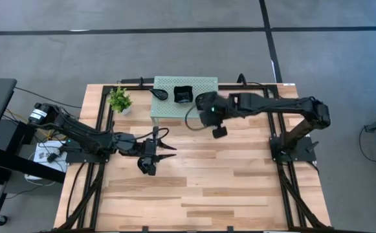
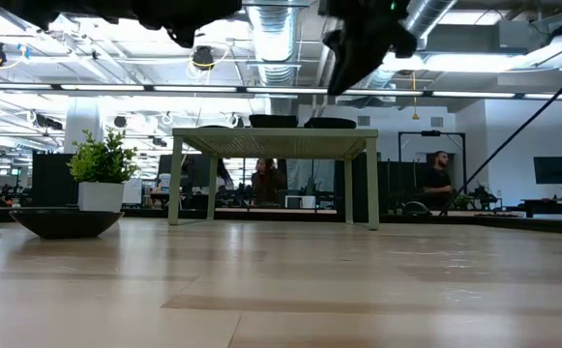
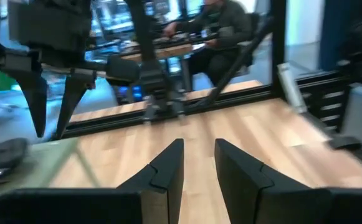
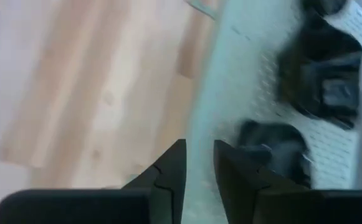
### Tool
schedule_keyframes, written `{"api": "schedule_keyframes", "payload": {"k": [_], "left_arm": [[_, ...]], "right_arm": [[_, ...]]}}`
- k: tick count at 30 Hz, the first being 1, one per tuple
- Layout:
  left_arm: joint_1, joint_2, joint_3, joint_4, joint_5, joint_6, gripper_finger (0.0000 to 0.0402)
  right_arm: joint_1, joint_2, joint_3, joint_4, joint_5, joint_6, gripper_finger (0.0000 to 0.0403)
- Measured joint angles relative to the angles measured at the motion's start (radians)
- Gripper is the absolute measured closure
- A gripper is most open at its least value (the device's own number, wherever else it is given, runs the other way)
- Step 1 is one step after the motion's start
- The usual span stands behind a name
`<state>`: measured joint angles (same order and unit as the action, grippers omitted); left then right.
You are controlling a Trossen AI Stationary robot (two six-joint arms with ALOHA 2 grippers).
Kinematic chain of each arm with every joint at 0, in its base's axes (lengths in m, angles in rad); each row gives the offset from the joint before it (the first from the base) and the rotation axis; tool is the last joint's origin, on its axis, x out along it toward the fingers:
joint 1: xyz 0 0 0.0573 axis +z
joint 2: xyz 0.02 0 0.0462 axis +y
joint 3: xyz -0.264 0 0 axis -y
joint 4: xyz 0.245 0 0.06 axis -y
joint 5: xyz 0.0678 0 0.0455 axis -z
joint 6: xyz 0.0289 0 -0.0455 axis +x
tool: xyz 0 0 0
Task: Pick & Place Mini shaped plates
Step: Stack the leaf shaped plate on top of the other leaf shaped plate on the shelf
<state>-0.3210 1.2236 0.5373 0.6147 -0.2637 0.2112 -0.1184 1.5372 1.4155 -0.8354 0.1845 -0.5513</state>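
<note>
A small green perforated stand (image 1: pixel 175 109) sits at the table's far side. On it rest a square black plate (image 1: pixel 183 94), a leaf-shaped black plate (image 1: pixel 159 94) and a rounded dark plate (image 4: pixel 271 146). My right gripper (image 4: pixel 199 165) hovers open above the stand's right end, slanting down, with the rounded plate just past its fingertips and nothing between them. My left gripper (image 1: pixel 167 146) stays level above the table's middle left, open and empty. Another dark plate (image 2: pixel 65 222) lies on the tabletop in front of the plant pot.
A potted green plant (image 1: pixel 120 100) stands left of the stand. Black frame rails run along both table sides (image 1: pixel 285 168). Bare wood (image 1: pixel 226 188) stretches across the near half of the table. People sit in the room beyond the table (image 2: pixel 261 179).
</note>
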Motion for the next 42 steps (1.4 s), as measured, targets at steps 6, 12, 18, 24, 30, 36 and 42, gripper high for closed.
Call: {"api": "schedule_keyframes", "payload": {"k": [6,12,18,24,30,36,42], "left_arm": [[-0.009,0.0,0.0,-0.004,0.125,-0.147,0.0309],[-0.019,0.084,0.027,-0.055,0.133,-0.298,0.0309],[-0.015,0.207,0.199,-0.434,0.125,-0.403,0.0309],[-0.013,0.152,0.268,-0.893,0.105,-0.603,0.0309],[-0.013,0.012,0.256,-1.321,0.107,-1.007,0.0309],[-0.013,-0.09,0.078,-1.336,0.167,-1.278,0.0309],[-0.018,-0.147,-0.045,-1.277,0.192,-1.351,0.0309]], "right_arm": [[0.229,0.0,0.0,0.0,-0.004,0.092,0.0328],[0.439,-0.056,-0.001,-0.022,0.064,0.114,0.0328],[0.548,-0.18,-0.011,-0.033,0.097,0.253,0.0328],[0.591,-0.299,-0.312,0.273,0.043,0.38,0.0328],[0.588,-0.278,-0.627,0.699,-0.004,0.299,0.0328],[0.535,-0.197,-0.662,0.845,0.013,0.123,0.0328],[0.476,-0.107,-0.622,0.924,0.055,0.202,0.0328]]}}
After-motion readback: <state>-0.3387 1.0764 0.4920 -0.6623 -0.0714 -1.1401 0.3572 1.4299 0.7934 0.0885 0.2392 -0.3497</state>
